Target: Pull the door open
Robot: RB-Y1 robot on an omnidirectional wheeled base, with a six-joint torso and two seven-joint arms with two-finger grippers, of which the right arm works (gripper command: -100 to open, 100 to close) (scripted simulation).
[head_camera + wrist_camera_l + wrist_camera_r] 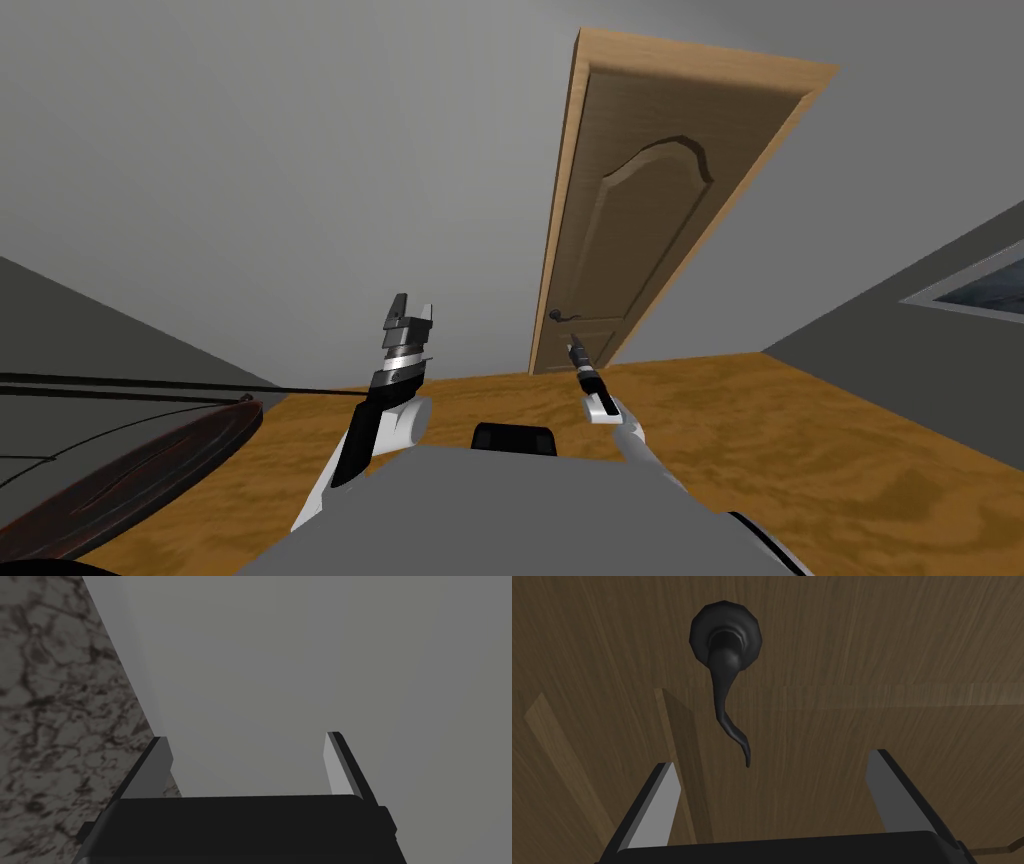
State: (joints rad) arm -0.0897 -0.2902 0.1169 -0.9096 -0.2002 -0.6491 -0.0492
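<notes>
A light brown panelled wooden door (640, 200) stands closed in a grey wall, with a black lever handle (564, 316) near its left edge. My right gripper (575, 350) points at the door just below the handle. In the right wrist view the black handle (728, 676) on the door (862, 651) curves down toward the gap between my open fingers, its tip a little beyond them and untouched; the right gripper (772, 768) holds nothing. My left gripper (412, 305) is raised to the left of the door, its fingers open in the left wrist view (247, 753).
Brown wooden floor (800, 440) runs up to the door. A dark rounded object with thin black rods or cords lies at my left. A grey wall with a framed picture (975, 285) closes the right side.
</notes>
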